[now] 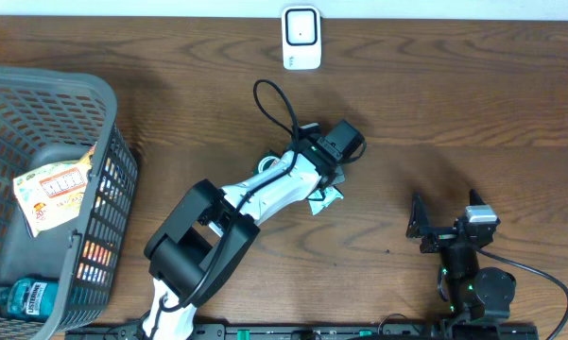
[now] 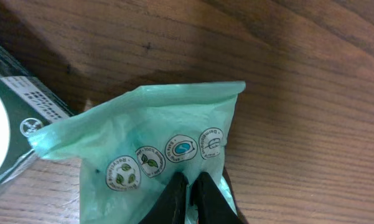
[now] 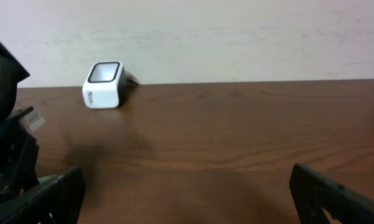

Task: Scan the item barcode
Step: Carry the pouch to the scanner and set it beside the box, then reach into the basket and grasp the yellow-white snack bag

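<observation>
- Item: green packet (image 2: 155, 134), mid-table, well apart from far edge; barcode not visible.
- Left gripper (image 2: 190, 186): jaws pinched together on packet's near edge.
- Right gripper (image 3: 185, 174): jaws wide apart, nothing btwn; near front edge, right side.
- Scanner (image 1: 301, 38): upright at far edge, centre.
- Step: grasp looks made; lift not yet done.
- Next: raise packet, carry to scanner, turn barcode side to its window. Thin film may crumple.

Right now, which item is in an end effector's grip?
The pale green pouch, pinched by the left end effector; the orange snack packet and blue bottle lie in the basket.
</observation>
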You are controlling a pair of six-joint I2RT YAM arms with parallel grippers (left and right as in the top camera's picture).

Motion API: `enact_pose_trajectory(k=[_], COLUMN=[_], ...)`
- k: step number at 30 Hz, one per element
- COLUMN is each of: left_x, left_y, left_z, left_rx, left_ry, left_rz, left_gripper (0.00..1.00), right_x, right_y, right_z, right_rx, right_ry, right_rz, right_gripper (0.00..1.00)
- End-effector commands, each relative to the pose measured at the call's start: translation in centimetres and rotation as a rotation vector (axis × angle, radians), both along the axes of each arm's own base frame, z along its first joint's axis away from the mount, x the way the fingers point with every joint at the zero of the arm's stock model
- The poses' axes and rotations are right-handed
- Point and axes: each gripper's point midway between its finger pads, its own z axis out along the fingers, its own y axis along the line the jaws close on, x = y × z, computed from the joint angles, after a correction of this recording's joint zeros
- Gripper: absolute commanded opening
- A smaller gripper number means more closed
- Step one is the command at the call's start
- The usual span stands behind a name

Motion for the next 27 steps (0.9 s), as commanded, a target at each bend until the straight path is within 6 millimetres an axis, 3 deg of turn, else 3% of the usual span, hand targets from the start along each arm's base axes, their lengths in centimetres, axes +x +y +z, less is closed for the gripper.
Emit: enact_pose_trajectory(k=[1, 4, 6, 7, 8, 11, 13, 14, 17, 18, 20, 23, 27], left_x=[-2.6, -1.6, -0.7, -0.4, -0.1, 0.3, 0.4, 0.3, 0.2, 0.1, -0.2, -1.4, -4.9], left_y=[0.3, -1.3, -2.9, -3.3, -3.6, -2.7, -1.1, 0.4, 5.7, 10.1, 15.2, 23.0, 34.0], left_z=[-4.5, -1.9, 1.9, 3.6, 5.4, 10.7, 14.5, 17.3, 23.4, 26.8, 29.9, 33.8, 36.3], left_rx=[0.003, -0.045, -0.085, -0.101, -0.114, -0.112, -0.085, -0.054, 0.05, 0.105, 0.147, 0.164, 0.132], left_ry=[0.151, 0.101, 0.014, -0.024, -0.063, -0.181, -0.264, -0.332, -0.476, -0.55, -0.618, -0.701, -0.753], left_rz=[0.004, -0.091, -0.195, -0.228, -0.253, -0.294, -0.309, -0.335, -0.321, -0.239, -0.113, 0.106, 0.583], left_gripper=[0.09, 0.09, 0.1, 0.17, 0.28, 0.79, 0.99, 0.98, 0.98, 0.98, 0.98, 0.98, 0.98], right_x=[0.0, 0.0, 0.0, 0.0, 0.0, 0.0, 0.0, 0.0, 0.0, 0.0, 0.0, 0.0, 0.0], right_y=[0.2, 0.2, 0.2, 0.2, 0.2, 0.2, 0.2, 0.2, 0.2, 0.2, 0.2, 0.2, 0.2], right_z=[-0.1, -0.1, -0.1, -0.1, -0.1, -0.1, -0.1, -0.1, -0.1, -0.1, -0.1, -0.1, -0.1], right_rx=[0.009, 0.009, 0.009, 0.009, 0.009, 0.009, 0.009, 0.009, 0.009, 0.009, 0.009, 0.009, 0.009], right_ry=[0.001, 0.001, 0.001, 0.001, 0.001, 0.001, 0.001, 0.001, 0.001, 0.001, 0.001, 0.001, 0.001], right_rz=[0.005, 0.005, 0.005, 0.005, 0.005, 0.005, 0.005, 0.005, 0.005, 0.005, 0.005, 0.005, 0.005], right_gripper=[0.99, 0.99, 0.99, 0.99, 0.99, 0.99, 0.99, 0.99, 0.99, 0.99, 0.99, 0.99, 0.99])
